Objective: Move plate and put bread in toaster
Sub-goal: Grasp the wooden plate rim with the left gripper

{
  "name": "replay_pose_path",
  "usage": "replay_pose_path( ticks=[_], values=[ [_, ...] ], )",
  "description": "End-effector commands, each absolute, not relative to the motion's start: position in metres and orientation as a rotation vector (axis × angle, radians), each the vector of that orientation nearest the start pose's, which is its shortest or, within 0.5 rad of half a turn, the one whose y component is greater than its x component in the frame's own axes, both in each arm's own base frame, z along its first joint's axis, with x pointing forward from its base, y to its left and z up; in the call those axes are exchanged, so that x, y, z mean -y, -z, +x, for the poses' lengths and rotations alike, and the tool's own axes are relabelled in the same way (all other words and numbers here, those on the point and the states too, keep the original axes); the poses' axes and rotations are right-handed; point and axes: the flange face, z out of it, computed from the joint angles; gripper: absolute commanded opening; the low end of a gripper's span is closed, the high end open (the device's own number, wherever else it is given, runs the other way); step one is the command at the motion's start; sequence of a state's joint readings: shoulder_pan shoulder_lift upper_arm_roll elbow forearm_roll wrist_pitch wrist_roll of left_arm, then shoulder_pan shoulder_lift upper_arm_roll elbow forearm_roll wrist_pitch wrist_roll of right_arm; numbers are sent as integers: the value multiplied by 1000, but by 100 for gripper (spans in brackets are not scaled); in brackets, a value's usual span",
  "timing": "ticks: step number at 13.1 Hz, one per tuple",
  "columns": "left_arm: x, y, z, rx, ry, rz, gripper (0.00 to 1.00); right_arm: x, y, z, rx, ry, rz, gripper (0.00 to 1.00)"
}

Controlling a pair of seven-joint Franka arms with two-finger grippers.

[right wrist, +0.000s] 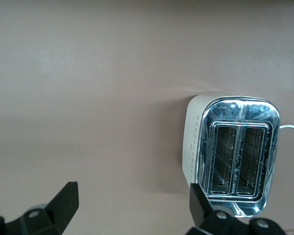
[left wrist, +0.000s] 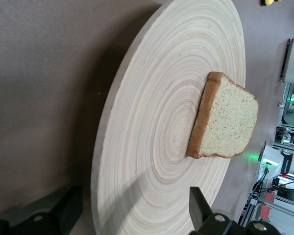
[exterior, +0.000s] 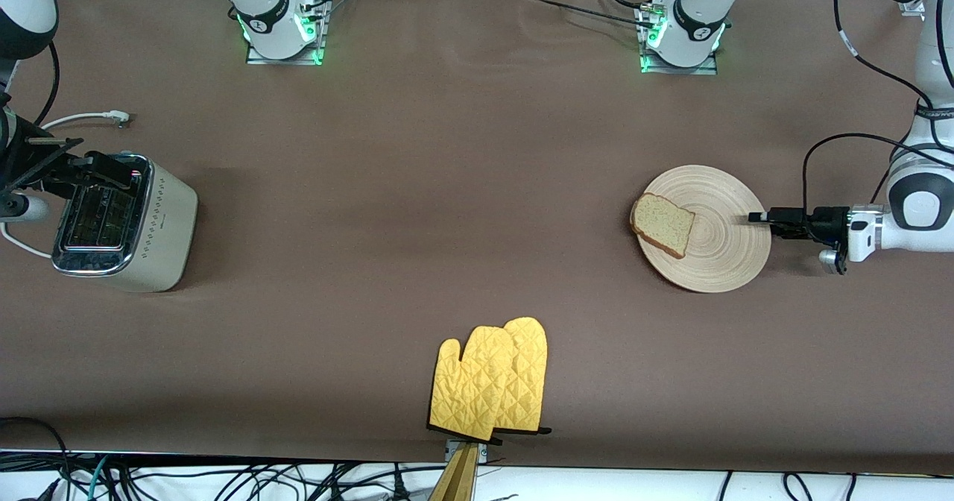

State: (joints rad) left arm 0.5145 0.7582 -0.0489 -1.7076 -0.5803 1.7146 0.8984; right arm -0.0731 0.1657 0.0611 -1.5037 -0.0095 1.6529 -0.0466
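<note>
Plate (exterior: 727,244), round pale wooden disc near the table's left-arm end, looks stiff and light; the soft tan bread slice (exterior: 662,224) overhanging its edge may slide. Left gripper (exterior: 759,218) straddles the rim with spread fingers, the best hold; right gripper (right wrist: 132,210) waits unclenched over the cream chrome-topped toaster (exterior: 160,232).

Plate (exterior: 727,240) pale beige, ringed; bread (exterior: 662,224) tan, speckled; toaster (exterior: 149,225) cream, dotted; mitts (exterior: 492,382) yellow, quilted.

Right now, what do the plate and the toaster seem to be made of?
The plate looks like pale, matte wood or bamboo: fine concentric rings cover it. The toaster seems to have a cream body, plastic or painted metal, under a mirror-bright, chrome-like top that shows reflections.
</note>
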Motion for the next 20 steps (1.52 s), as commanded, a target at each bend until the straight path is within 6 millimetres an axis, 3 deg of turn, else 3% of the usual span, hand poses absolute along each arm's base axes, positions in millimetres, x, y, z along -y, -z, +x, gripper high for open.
replay_pose_path(
  ticks=[1,9,10,16,20],
  values=[
    [-215,-127,547,132,243,2202,81,11,-572,610,41,-26,-3144,100],
    [-214,-120,544,162,238,2194,6,12,-572,610,46,-26,-3144,100],
    [-212,-117,544,162,243,2191,0,13,-572,610,41,-26,-3144,100],
    [-203,-121,546,237,232,2162,0,12,-572,610,44,-26,-3144,100],
    [-164,-139,566,256,192,2057,0,13,-573,610,41,-24,-3143,100]
  ],
)
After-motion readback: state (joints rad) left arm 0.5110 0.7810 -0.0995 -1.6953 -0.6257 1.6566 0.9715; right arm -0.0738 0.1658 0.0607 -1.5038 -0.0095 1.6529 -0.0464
